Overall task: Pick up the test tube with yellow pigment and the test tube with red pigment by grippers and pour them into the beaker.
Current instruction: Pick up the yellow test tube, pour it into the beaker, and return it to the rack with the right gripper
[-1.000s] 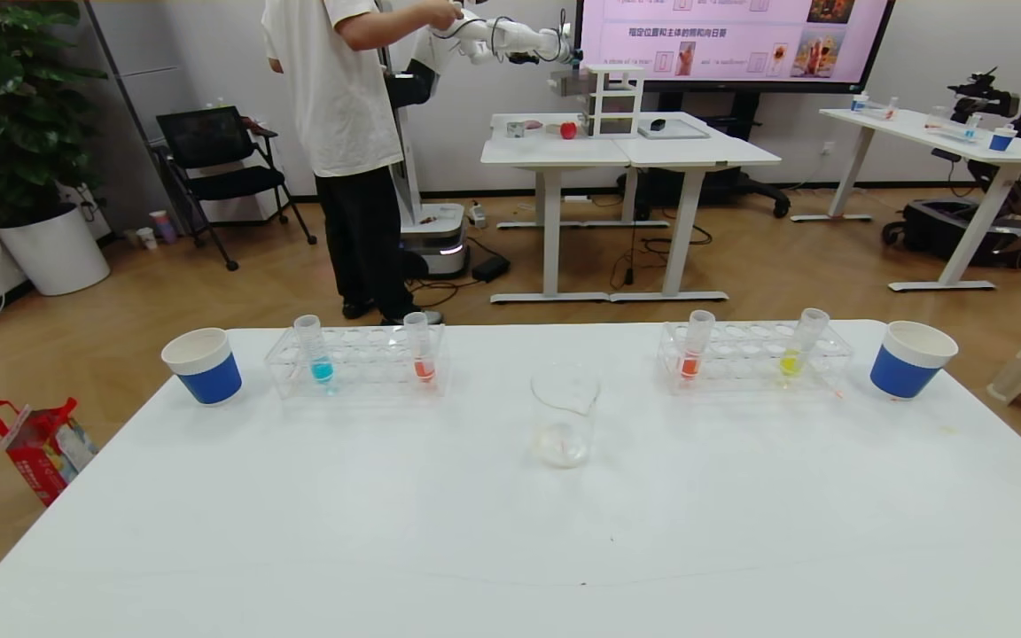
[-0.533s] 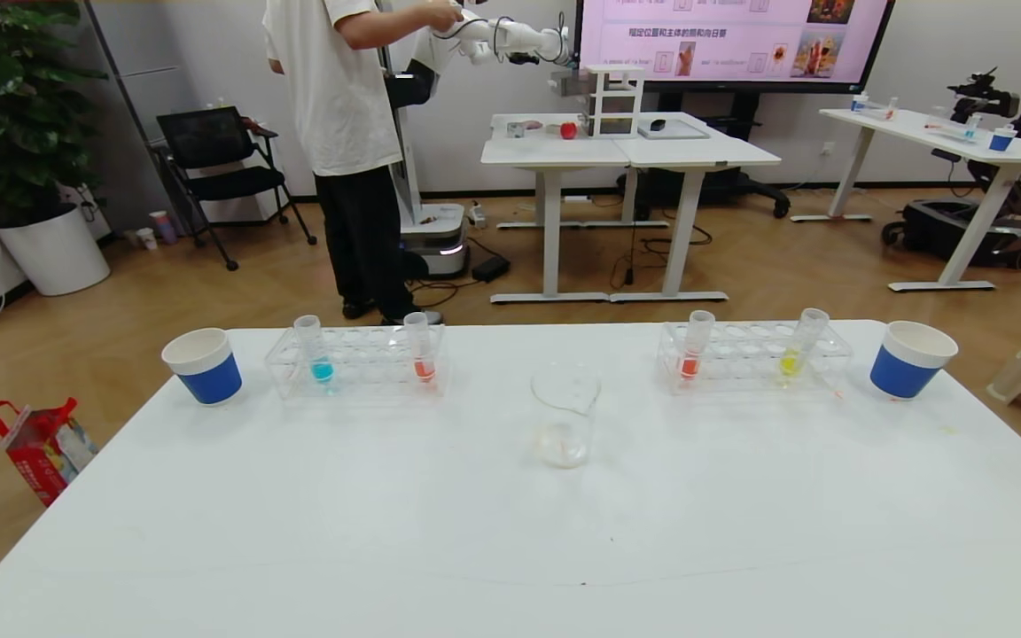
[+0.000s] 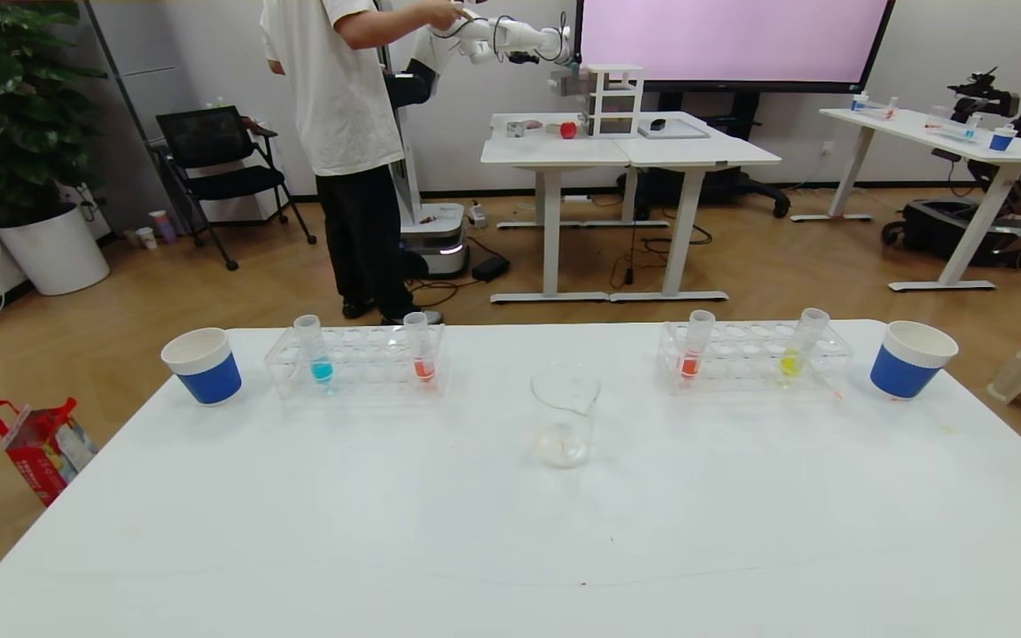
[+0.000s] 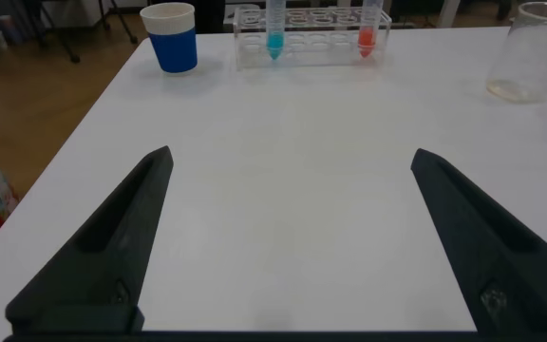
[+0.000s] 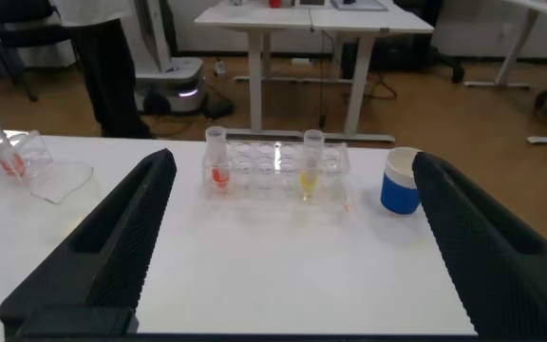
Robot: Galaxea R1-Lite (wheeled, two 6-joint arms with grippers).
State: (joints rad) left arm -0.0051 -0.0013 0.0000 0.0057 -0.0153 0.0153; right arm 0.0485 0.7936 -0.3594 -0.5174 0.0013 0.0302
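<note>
The yellow tube (image 3: 792, 359) stands in the right clear rack (image 3: 754, 356), with a red tube (image 3: 690, 361) at that rack's left end. A second red tube (image 3: 423, 366) stands in the left rack (image 3: 355, 361). The empty beaker (image 3: 565, 416) stands mid-table between the racks. Neither gripper shows in the head view. My left gripper (image 4: 291, 157) is open and empty, low over bare table short of the left rack. My right gripper (image 5: 292, 157) is open and empty, facing the yellow tube (image 5: 309, 176) and red tube (image 5: 218, 173) from a distance.
A blue-liquid tube (image 3: 322, 369) stands in the left rack. Blue-and-white paper cups stand at the far left (image 3: 203, 365) and far right (image 3: 909, 359) of the table. A person and another robot stand beyond the table's far edge.
Nothing on the table has moved. The slide on the far wall screen has gone blank pink.
</note>
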